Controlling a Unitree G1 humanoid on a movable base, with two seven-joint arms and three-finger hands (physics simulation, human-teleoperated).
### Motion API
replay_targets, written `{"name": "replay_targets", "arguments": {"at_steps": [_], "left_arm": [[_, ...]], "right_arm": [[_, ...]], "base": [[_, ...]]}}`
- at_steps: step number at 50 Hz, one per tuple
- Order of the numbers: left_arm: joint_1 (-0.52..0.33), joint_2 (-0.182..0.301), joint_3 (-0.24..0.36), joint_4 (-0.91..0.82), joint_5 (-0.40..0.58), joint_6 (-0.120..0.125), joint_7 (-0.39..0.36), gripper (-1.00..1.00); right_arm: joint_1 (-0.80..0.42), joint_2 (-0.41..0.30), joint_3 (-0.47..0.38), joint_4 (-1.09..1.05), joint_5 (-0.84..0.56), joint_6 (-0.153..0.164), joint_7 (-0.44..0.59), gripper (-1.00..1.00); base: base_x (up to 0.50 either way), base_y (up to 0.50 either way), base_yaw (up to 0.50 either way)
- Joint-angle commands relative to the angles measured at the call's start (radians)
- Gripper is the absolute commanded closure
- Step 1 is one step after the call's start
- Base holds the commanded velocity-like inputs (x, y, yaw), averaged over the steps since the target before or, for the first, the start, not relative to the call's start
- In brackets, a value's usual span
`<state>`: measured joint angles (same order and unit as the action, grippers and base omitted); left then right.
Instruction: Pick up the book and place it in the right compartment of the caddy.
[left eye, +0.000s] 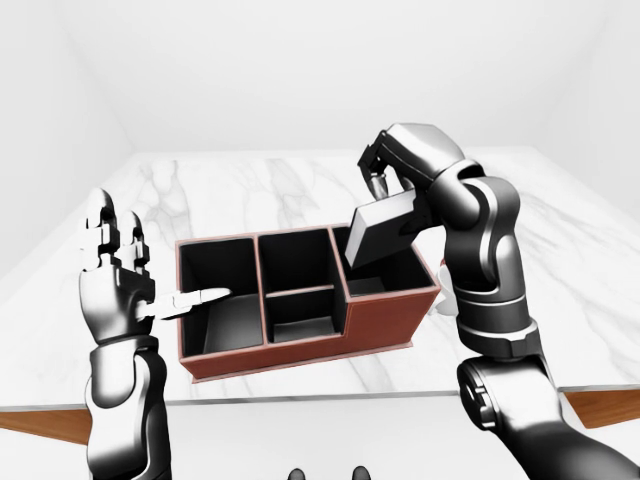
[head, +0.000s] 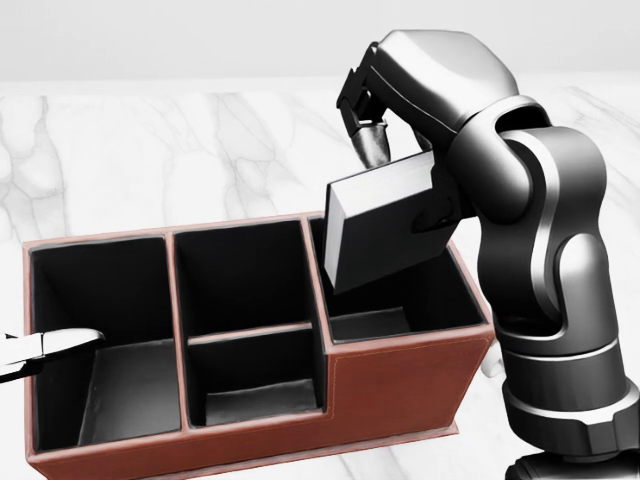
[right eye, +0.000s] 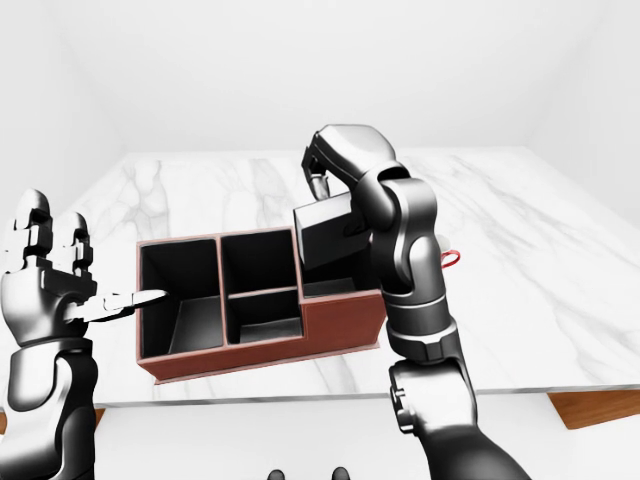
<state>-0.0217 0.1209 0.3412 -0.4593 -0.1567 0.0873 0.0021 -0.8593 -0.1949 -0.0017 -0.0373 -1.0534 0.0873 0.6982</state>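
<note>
The grey book (head: 385, 220) hangs tilted over the right compartment of the red-brown caddy (head: 400, 375), with its lower corner dipping inside. My right hand (head: 372, 140) is shut on the book's upper edge from above. My left hand (left eye: 140, 265) is open and upright to the left of the caddy. Its pale thumb (left eye: 200, 297) points over the caddy's left wall. The caddy has black insides, with a left bay, a middle bay split in two, and a right bay.
The caddy stands on a white marble table (left eye: 250, 185). A small red-and-white object (right eye: 452, 258) lies to the right of the caddy, mostly hidden by my right arm. The table's near edge (left eye: 300, 400) is just below the caddy.
</note>
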Motion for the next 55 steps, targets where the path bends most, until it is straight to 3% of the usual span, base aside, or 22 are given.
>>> {"name": "replay_targets", "arguments": {"at_steps": [1, 55], "left_arm": [[-0.003, -0.005, -0.009, 0.022, 0.011, 0.0, 0.008, -1.0], [-0.005, 0.0, -0.006, 0.027, 0.004, 0.0, 0.008, -1.0]], "right_arm": [[0.013, -0.004, -0.009, 0.024, -0.003, 0.0, 0.0, 1.0], [0.096, 0.012, 0.002, 0.045, 0.009, 0.0, 0.0, 1.0]], "base": [[0.0, 0.0, 0.0], [0.0, 0.0, 0.0]]}}
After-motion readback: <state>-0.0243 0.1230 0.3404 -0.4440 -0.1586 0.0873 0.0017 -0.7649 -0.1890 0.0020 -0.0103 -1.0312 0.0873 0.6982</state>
